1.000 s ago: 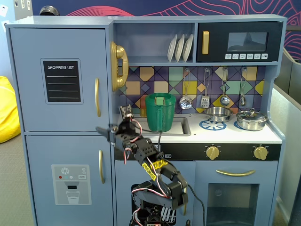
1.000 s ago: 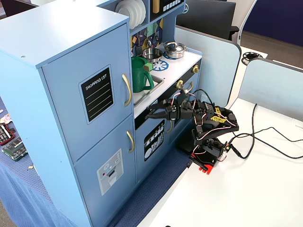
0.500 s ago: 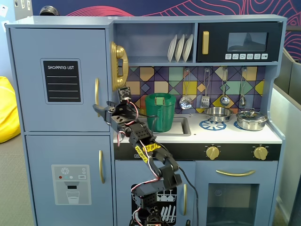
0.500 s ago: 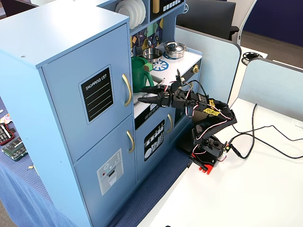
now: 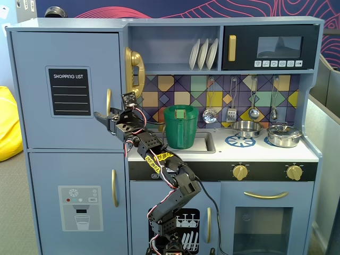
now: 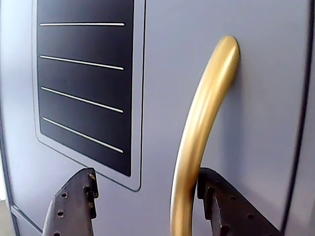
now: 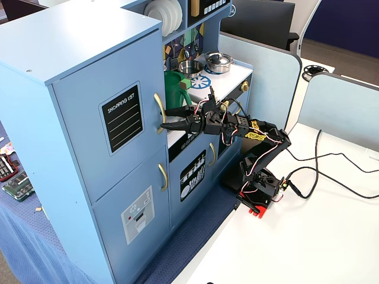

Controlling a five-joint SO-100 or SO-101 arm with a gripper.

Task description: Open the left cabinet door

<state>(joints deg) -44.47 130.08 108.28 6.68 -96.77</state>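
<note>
The left cabinet door (image 5: 37,90) is blue-grey with a black "SHOPPING LIST" panel (image 5: 69,91) and a vertical gold bar handle (image 5: 108,100). It looks closed in both fixed views; it also shows in a fixed view (image 7: 83,100). My gripper (image 5: 104,117) is open at the handle's lower end. In the wrist view the handle (image 6: 202,123) stands between the black fingers (image 6: 74,206), close against the right finger and well apart from the left one. The gripper (image 6: 146,177) nearly touches the door face. It also shows in a fixed view (image 7: 167,119).
Below is the door with the water-dispenser graphic (image 5: 79,207). A gold toy telephone (image 5: 134,66) hangs right of the handle. A green pot (image 5: 180,126) sits in the sink behind the arm. Cables (image 7: 320,171) lie on the white table by the arm's base (image 7: 260,189).
</note>
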